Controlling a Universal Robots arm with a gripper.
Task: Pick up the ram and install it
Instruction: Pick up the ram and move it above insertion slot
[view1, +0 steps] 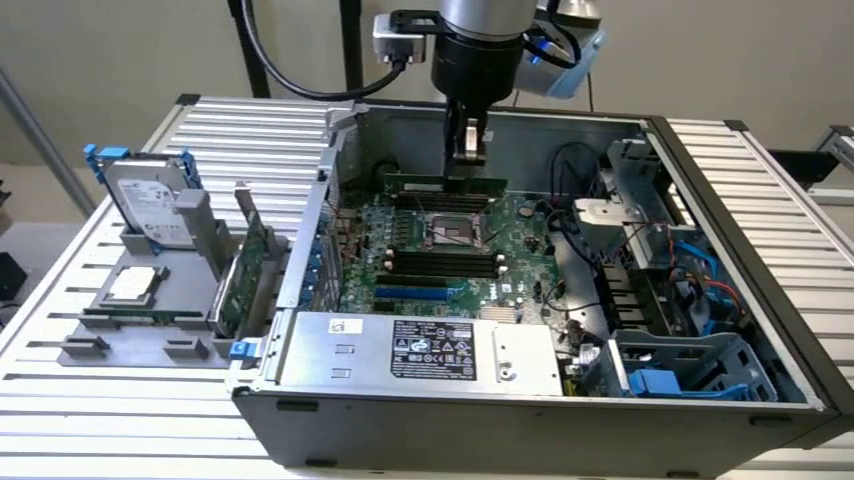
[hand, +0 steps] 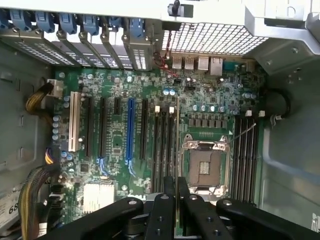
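Gripper (view1: 467, 152) clamps the ram (view1: 424, 184) edge-down inside the open computer case (view1: 534, 430). Directly beneath it lies the case's motherboard (view1: 514, 250).

- Silver slatted aluminium table (view1: 240, 125), ridged profiles side by side, carries everything.
- Large grey metal computer case (view1: 534, 425) lies on it on its side, open side up, taking the middle and the exterior view's right.
- Flat grey plastic fixture tray (view1: 120, 345) lies on the slats just beside the case, at the exterior view's left.
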